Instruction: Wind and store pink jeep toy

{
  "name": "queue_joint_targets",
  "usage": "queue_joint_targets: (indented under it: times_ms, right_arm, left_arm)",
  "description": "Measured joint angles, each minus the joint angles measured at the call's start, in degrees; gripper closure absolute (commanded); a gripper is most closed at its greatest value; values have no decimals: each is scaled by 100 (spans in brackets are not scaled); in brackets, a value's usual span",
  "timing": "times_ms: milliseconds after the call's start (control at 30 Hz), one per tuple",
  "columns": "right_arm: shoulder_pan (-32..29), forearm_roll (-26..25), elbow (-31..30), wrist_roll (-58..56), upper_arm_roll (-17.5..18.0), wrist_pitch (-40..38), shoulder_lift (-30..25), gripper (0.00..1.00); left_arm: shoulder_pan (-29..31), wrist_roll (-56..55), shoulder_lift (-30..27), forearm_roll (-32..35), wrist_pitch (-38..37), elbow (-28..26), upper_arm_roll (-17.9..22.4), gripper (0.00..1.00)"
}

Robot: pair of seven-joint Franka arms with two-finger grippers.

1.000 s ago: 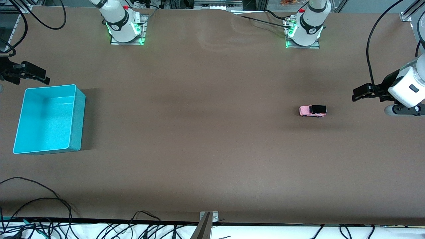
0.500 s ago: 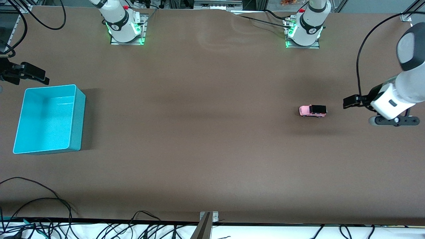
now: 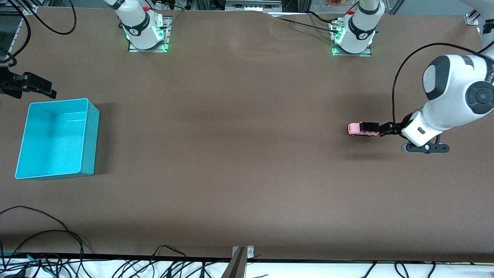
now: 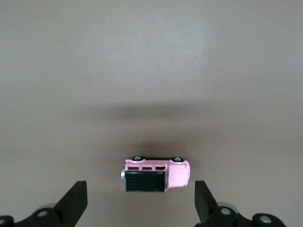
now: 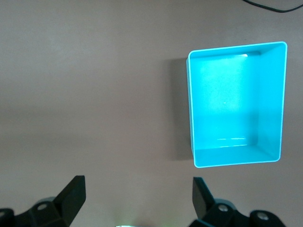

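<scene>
Right gripper [image 3: 48,92] hangs wide open and empty at the right arm's end of the table, at about eleven o'clock from the turquoise bin [image 3: 88,135]. On to the pink jeep toy [image 3: 363,129], sitting on its wheels on the brown table [image 3: 231,154]. At its three o'clock, left gripper [image 3: 382,129] hovers spread wide, gripping nothing.
</scene>
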Motion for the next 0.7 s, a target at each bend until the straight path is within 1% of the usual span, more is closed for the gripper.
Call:
queue_joint_targets:
  times_ms: [200,500,700]
  right_arm:
    - [0,0,0,0,0,7,0,0]
    - [0,0,2,0,0,25,0,0]
    - [0,0,2,-1,0,32,0,0]
  left_arm:
    - [14,0,2,1,669,-539,2,0]
    - [19,10,40,1,1501,-1117,5,0]
    - [20,112,139,3,1683,-1273,8,0]
